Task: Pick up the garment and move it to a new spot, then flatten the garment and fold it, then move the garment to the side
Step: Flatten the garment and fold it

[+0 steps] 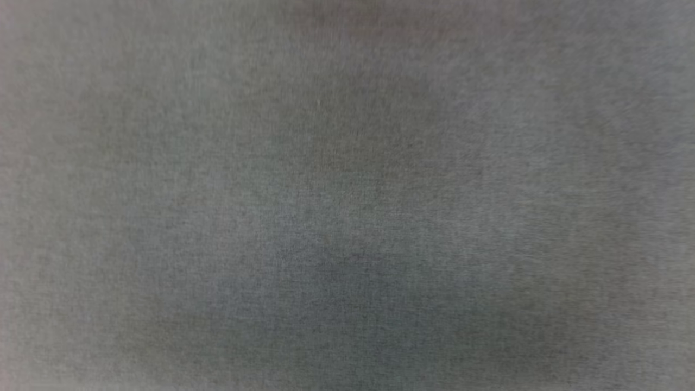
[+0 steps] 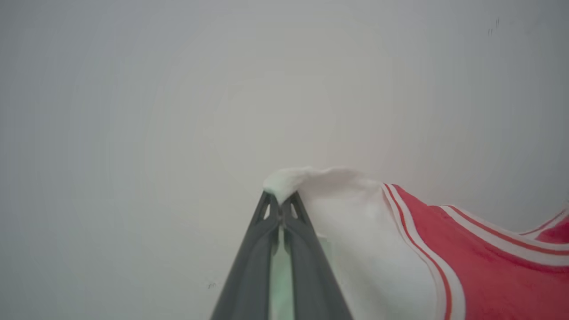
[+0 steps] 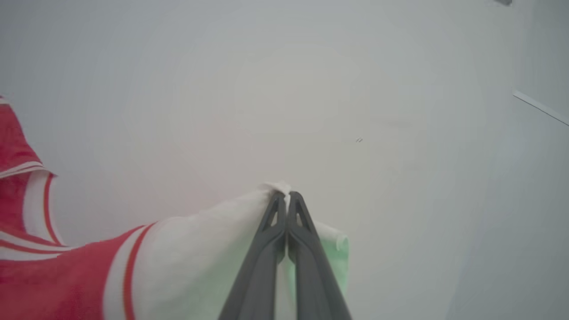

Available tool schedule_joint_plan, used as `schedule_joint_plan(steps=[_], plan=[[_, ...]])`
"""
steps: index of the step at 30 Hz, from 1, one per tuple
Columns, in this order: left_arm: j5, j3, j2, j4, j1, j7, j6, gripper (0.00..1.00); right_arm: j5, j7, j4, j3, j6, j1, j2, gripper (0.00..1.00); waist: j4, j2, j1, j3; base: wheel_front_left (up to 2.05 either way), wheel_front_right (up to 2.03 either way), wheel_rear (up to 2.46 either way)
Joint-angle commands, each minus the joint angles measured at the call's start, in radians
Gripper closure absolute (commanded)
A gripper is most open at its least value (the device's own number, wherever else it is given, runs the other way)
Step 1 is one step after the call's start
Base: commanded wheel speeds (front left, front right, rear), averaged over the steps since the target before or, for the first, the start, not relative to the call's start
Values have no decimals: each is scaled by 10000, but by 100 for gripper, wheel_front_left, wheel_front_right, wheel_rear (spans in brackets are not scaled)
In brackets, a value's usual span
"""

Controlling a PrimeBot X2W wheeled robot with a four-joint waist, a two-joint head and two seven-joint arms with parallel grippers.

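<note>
One garment [image 2: 480,275], red jersey w/ white short sleeves and red-white striped trim, is held at both sleeve ends. In the left wrist view the left pincer [image 2: 280,201] is pressed together on a bunched tip of white sleeve cloth, which pokes out just past the fingertips. From there the sleeve runs to that view's right, then the striped trim, then the red body off the lower right corner. In the right wrist view the garment [image 3: 195,253] mirrors that: the right pincer [image 3: 287,195] is clamped tight on the other white sleeve's tip, w/ trim and red body trailing to the lower left and a small fold of white cloth w/ a greenish cast just right of the fingers. Lettering isn't readable from either wrist cam. Behind the cloth is a plain pale wall [image 3: 311,89], w/ a tiny dark mark [image 3: 359,140] on it and a thin line [image 3: 540,108] at far right; can't tell whether the garment touches it. Head cam gives me blurred grey w/ a woven-looking grain, nothing I can ID.
</note>
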Motion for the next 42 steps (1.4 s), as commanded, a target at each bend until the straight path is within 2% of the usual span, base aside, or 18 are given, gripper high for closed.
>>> schedule_joint_plan(steps=[1, 6, 10, 14, 18, 24, 25, 26, 28, 34, 36, 42], plan=[[-83, 83, -38, 23, 92, -89, -65, 100, -71, 14, -107, 48, -15, 727, 9, 100, 323, 0, 0, 793, 0, 0, 0], [-2, -49, 23, -250, 1233, -241, -311, 100, 352, -2, -1019, 538, -17, 2366, -390, 100, 475, 0, 0, 558, 0, 0, 0], [-280, -344, -13, -463, 2684, -196, -444, 100, 1422, 4, -1143, 637, -17, 4037, -474, 100, 488, 0, 0, 11, 0, 0, 0], [-736, -782, 193, -869, 4182, 432, -493, 100, 2610, 46, -911, 871, -17, 5563, -636, 100, 441, 0, 0, -711, 0, 0, 0], [-1245, -1312, 738, -1861, 5858, 1293, -491, 100, 3728, 481, -1109, 1442, -17, 6791, -914, 100, 289, 0, 0, -1397, 0, 0, 0], [-2359, -1657, 2005, -4355, 8955, 2864, -465, 100, 5367, 1771, -2000, 2013, -17, 8848, -1754, 100, 99, 0, 0, -2379, 0, 0, 0], [-2520, -1671, 2275, -4845, 9534, 3146, -336, 100, 5568, 1978, -2197, 2048, -17, 9197, -1943, 100, 73, 0, 0, -2534, 0, 0, 0], [-2520, -1671, 2275, -4845, 9534, 3146, -336, 100, 5568, 1978, -2197, 2048, -17, 9197, -1943, 100, 73, 0, 0, -2534, 0, 0, 0], [-2915, -1646, 2810, -6000, 10624, 3537, -96, 100, 6021, 2445, -2617, 2155, -17, 9951, -2252, 100, 41, 0, 0, -2789, 0, 0, 0], [-4013, -1563, 4271, -8840, 14072, 4209, 1057, 100, 7096, 3745, -3805, 1966, -17, 12403, -3014, 100, -25, 0, 0, -3438, 0, 0, 0], [-4241, -1664, 4640, -9621, 15037, 4282, 1253, 100, 7302, 4158, -4158, 1769, -17, 13158, -3187, 100, -46, 0, 0, -3556, 0, 0, 0], [-4736, -1707, 5444, -10878, 17068, 4237, 2105, 100, 7845, 5340, -5311, 1255, -17, 15310, -3482, 100, -53, 0, 0, -3707, 0, 0, 0]])
